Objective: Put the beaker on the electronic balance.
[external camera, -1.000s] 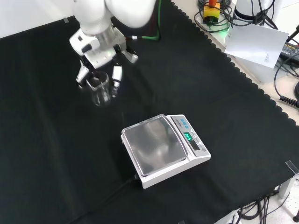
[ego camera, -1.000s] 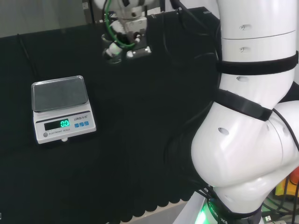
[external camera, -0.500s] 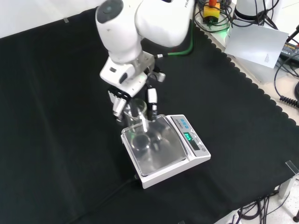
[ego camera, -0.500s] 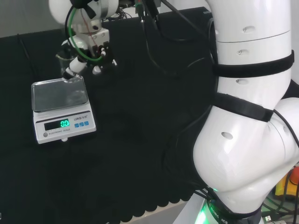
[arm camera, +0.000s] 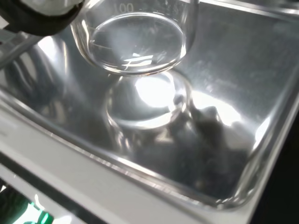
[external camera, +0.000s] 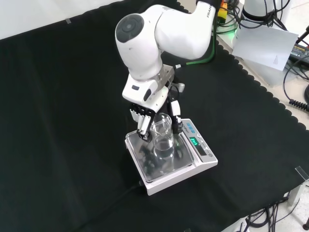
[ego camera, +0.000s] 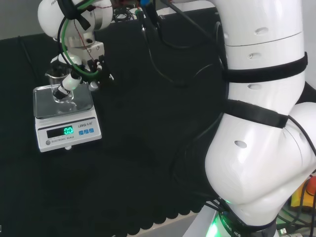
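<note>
Placing step, late. Hand [external camera: 153, 104] has its fingers curled round the beaker [external camera: 162, 137], upright over the balance [external camera: 203, 162] pan, near the pan's middle in the front view. In the wrist view the beaker's base [arm camera: 133, 44] sits above its own reflection in the pan [arm camera: 224, 60], so it looks not quite landed (contact hard to judge). Next, as I judge: lower the last bit, set it flat, uncurl the fingers, lift away without tipping the glass.
</note>
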Motion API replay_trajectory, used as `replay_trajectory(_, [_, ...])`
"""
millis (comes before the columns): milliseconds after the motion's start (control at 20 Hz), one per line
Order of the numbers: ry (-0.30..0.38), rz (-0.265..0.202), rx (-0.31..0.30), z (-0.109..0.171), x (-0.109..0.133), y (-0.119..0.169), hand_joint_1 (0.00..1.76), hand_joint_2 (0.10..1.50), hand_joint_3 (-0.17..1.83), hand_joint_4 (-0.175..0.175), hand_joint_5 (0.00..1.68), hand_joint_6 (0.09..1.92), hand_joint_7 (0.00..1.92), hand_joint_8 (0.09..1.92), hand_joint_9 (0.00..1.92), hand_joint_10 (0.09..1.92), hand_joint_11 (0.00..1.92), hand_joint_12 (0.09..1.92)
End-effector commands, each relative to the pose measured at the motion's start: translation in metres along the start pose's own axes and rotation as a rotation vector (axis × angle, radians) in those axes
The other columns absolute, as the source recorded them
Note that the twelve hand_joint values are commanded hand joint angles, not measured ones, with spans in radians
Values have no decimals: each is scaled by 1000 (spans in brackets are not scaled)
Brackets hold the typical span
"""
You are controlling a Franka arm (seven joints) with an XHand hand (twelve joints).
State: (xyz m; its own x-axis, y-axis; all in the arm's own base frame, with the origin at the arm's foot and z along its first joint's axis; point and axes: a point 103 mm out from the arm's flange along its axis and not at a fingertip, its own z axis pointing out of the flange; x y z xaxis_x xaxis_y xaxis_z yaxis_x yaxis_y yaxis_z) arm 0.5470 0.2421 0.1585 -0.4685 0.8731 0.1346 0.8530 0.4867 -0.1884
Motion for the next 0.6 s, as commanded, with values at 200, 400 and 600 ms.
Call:
replay_trajectory(200, [-19, -4, 36, 18, -1, 4, 1036, 995, 356, 25, 879, 1227, 976, 1430, 1403, 769, 1383, 796])
replay_trajectory(400, [-14, -20, 71, 17, -2, 4, 925, 779, 505, -61, 653, 1210, 912, 1381, 1383, 744, 1275, 890])
replay_trajectory(600, [-5, -27, 66, 10, -2, 1, 742, 643, 527, -56, 282, 777, 689, 1233, 1185, 785, 1079, 1037])
